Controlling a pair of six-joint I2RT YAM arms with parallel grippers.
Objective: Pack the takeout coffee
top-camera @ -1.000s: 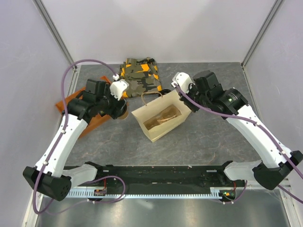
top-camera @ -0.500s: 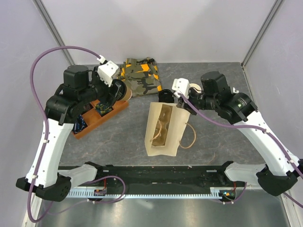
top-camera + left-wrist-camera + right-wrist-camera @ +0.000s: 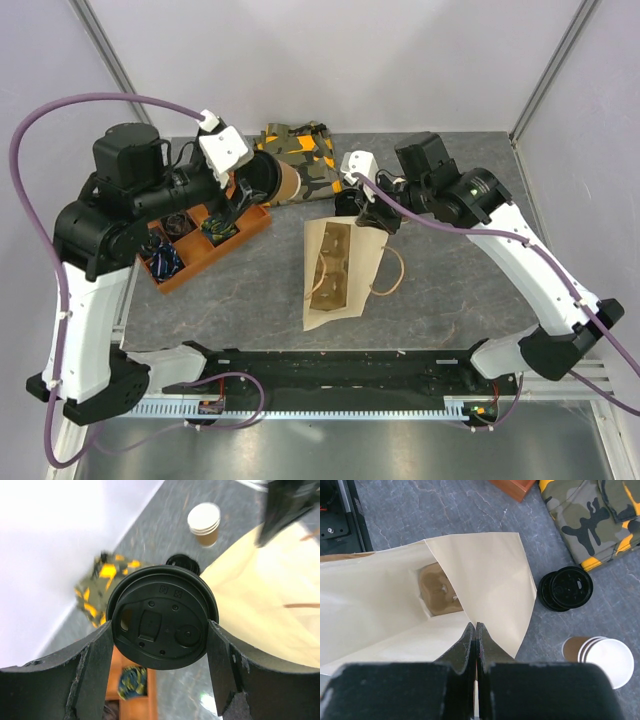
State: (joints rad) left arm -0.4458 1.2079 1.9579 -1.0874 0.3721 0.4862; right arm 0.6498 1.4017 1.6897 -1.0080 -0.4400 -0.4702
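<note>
Left hand [image 3: 160, 630]: clamped on the takeout coffee [image 3: 285, 184], which is held sideways above the table [image 3: 450, 290], probably for carrying.
Right hand [image 3: 476, 632]: pinching the paper bag [image 3: 385, 605] by its rim (likely to keep the mouth open).
Bag mouth: near the coffee, not touching.

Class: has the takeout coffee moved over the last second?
Yes. Gripped by the left claw, the takeout coffee has moved farther back, toward the camouflage cloth.
</note>
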